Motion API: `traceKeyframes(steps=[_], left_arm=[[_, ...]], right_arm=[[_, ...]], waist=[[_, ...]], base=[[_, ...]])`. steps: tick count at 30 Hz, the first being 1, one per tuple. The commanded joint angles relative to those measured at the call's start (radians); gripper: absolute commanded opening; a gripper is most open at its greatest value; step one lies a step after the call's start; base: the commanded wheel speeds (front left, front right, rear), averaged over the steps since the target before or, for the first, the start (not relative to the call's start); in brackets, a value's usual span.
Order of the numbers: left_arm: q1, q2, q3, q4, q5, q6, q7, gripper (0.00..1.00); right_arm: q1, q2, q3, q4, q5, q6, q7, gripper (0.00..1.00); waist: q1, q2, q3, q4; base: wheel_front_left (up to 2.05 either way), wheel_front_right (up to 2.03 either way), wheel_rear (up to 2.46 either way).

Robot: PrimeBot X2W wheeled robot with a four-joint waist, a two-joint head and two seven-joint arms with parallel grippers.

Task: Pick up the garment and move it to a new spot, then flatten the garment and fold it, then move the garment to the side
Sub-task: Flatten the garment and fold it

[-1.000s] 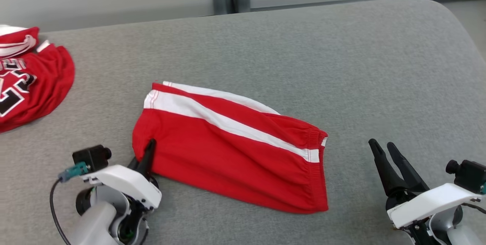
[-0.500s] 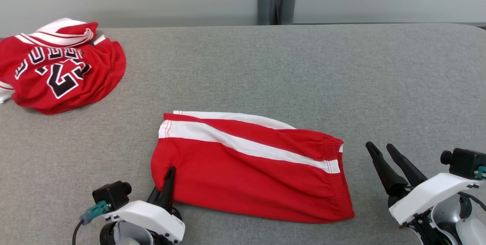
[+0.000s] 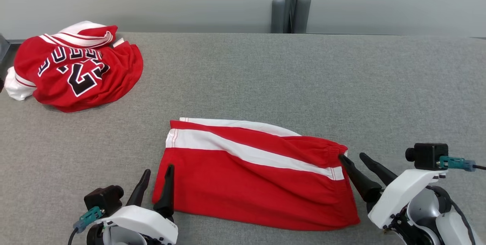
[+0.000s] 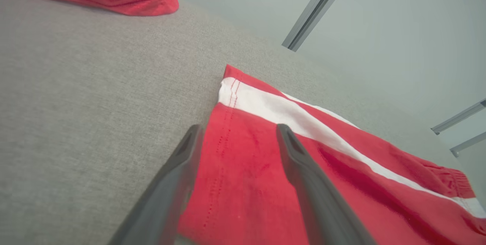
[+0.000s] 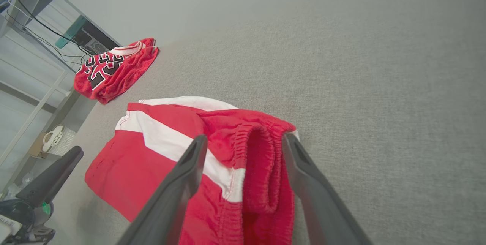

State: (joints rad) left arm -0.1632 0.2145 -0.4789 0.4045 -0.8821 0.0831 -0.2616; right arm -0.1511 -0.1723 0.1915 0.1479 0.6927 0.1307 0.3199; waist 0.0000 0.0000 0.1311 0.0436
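Head view: a pair of red shorts (image 3: 250,176) with white side stripes lies flat on the grey cloth-covered table (image 3: 265,78), close to its near edge and about midway along it. The leg hem points to the robot's left and the elastic waistband to its right. A crumpled red jersey (image 3: 81,74) with black and white lettering sits at the far left corner, well apart from the shorts. A grey post (image 3: 290,9) stands behind the far edge.

The left gripper (image 3: 159,169) is at the near left corner of the shorts with its fingers spread and nothing pinched. One finger is over the bare table just beside the hem, the other over the red cloth. In the left wrist view the same gripper (image 4: 239,127) straddles the stitched hem edge.

The right gripper (image 3: 351,155) is at the waistband end, its claw released too. In the right wrist view the gripper (image 5: 245,136) has the bunched waistband between its parted fingers, not clamped.
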Motion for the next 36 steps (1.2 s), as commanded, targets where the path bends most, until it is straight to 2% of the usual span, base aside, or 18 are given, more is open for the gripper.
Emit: traceKeyframes(steps=[1,11,23,25,30,31,36], left_arm=[[0.017,0.008,0.014,-0.013,0.014,0.006,-0.004,1.00],[0.085,0.019,0.067,-0.121,0.092,0.027,-0.004,1.00],[0.105,0.015,0.063,-0.155,0.110,0.033,-0.004,1.00],[0.107,0.017,0.063,-0.157,0.113,0.035,-0.004,1.00],[0.108,0.025,0.065,-0.165,0.129,0.041,-0.004,1.00],[0.107,0.025,0.066,-0.167,0.131,0.042,-0.004,1.00],[0.097,0.029,0.067,-0.181,0.143,0.044,-0.004,1.00]], right_arm=[[-0.004,-0.005,0.001,0.012,-0.011,0.000,0.009,1.00],[-0.017,-0.007,-0.039,0.151,-0.085,0.000,0.066,1.00],[-0.066,0.043,-0.109,0.323,0.022,0.000,0.125,1.00],[-0.076,0.048,-0.111,0.343,0.041,0.000,0.124,0.47],[-0.101,0.047,-0.106,0.369,0.091,0.000,0.118,0.15],[-0.105,0.044,-0.106,0.372,0.103,0.000,0.117,0.00],[-0.135,0.017,-0.094,0.380,0.152,0.000,0.115,0.00]], waist=[[0.0000,0.0000,-0.006,0.009],[0.0000,0.0000,-0.024,0.070],[0.0000,0.0000,-0.028,0.120],[0.0000,0.0000,-0.028,0.123],[0.0000,0.0000,-0.029,0.117],[0.0000,0.0000,-0.029,0.114],[0.0000,0.0000,-0.025,0.093]], base=[[0.00,0.00,0.00],[0.00,0.00,0.00],[0.00,0.00,0.00],[0.00,0.00,0.00],[0.00,0.00,0.00],[0.00,0.00,0.00],[0.00,0.00,0.00]])
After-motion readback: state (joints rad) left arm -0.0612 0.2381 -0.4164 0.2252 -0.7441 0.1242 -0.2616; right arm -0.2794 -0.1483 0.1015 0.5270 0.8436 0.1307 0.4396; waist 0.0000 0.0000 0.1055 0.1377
